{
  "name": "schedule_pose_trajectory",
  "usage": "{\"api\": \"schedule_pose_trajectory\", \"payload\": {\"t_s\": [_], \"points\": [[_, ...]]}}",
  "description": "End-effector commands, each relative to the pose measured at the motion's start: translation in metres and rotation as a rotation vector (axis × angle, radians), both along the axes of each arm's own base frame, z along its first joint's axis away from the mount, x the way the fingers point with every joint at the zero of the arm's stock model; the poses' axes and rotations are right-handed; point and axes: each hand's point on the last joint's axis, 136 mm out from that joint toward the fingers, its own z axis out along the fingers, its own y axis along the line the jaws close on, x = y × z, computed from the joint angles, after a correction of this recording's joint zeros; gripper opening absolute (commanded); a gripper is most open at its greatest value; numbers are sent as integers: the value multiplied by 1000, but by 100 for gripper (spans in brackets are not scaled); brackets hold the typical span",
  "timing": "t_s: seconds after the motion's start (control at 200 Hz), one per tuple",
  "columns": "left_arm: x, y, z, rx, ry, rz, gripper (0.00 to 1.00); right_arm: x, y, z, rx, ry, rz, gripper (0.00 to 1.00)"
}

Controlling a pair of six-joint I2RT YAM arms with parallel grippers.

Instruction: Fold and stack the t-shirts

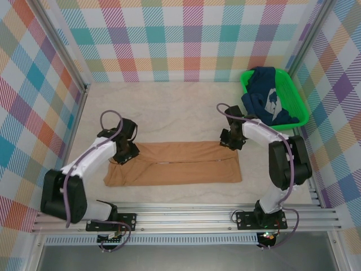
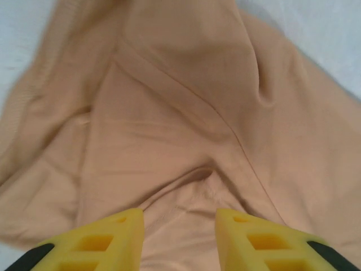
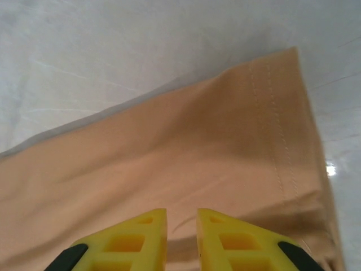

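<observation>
Beyond tan shirt (image 1: 175, 164), open tabletop (image 1: 169, 107), green basket (image 1: 297, 93) far-right

Bright, even light; soft shadow beside the tan t-shirt (image 3: 169, 147)

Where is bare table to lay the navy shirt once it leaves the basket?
The wide table strip between the tan shirt and back wall, left of the green basket. The near strip along the rail is narrow. Crowded: shirt ends, under left gripper and right gripper.
</observation>
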Motion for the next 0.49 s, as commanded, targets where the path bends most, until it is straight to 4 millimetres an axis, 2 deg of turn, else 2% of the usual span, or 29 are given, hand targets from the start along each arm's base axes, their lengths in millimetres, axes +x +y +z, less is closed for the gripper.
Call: {"api": "schedule_pose_trajectory", "payload": {"t_s": [0.0,0.08,0.175,0.24,0.315,0.395,0.49], "points": [[24,-17,-3,-68,-66,-134,37,0,10,-7,60,23,1,20],[30,-12,-3,-55,-76,-165,37,-1,9,-5,53,21,15,20],[33,4,5,-18,-92,-149,37,-2,11,-2,65,15,28,20],[23,21,8,7,-59,-96,33,-4,12,-1,68,18,33,20],[0,49,5,73,37,11,22,-7,11,-2,67,23,32,20],[-11,61,-2,77,64,58,23,-8,13,-4,80,27,33,20],[-5,64,-10,17,20,90,27,-8,18,-6,104,33,44,21]]}}
